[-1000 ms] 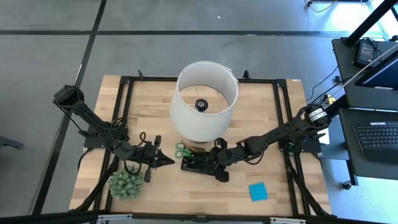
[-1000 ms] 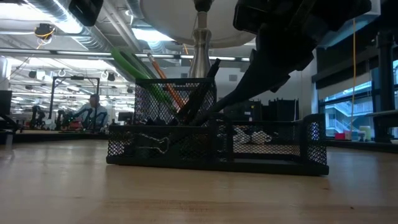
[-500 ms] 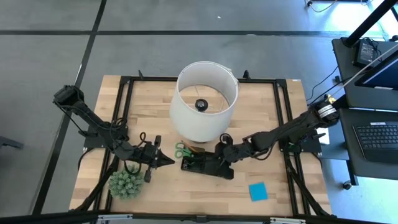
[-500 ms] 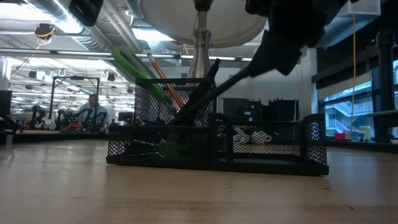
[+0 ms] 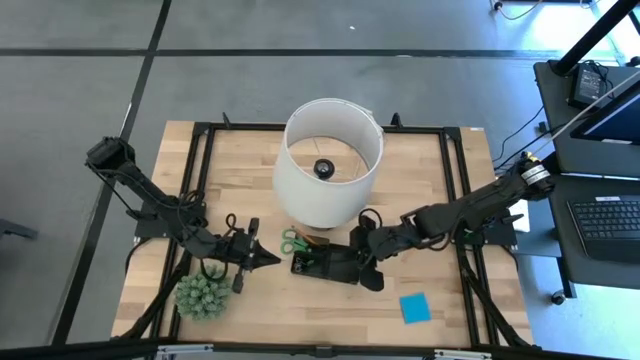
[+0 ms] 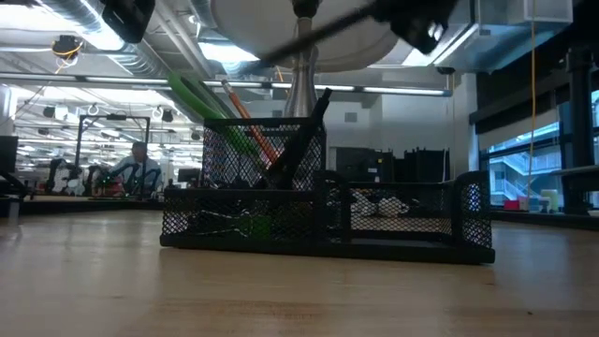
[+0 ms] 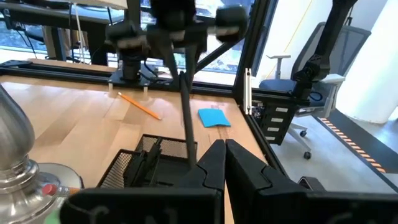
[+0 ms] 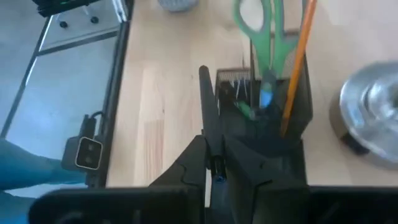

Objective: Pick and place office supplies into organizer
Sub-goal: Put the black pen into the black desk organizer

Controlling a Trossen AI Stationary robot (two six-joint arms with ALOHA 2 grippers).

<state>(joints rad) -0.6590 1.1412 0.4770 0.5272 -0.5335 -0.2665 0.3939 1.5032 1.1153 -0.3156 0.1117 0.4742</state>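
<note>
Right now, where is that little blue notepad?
In the high view the blue sticky-note pad lies flat on the wooden table, toward its front right corner, apart from and just right of the black organizer.

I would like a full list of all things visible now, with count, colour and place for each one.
lampshade: one, white, table's middle
organizer: one, black mesh, in front of the lamp
scissors: one, green handles, standing in the organizer
pencils: two, orange, one in the organizer, one on the table
sticky-note pad: one, blue, right of the organizer
plant ball: one, green, front left
pen: one, dark, in the right gripper
left gripper: shut, left of the organizer
</note>
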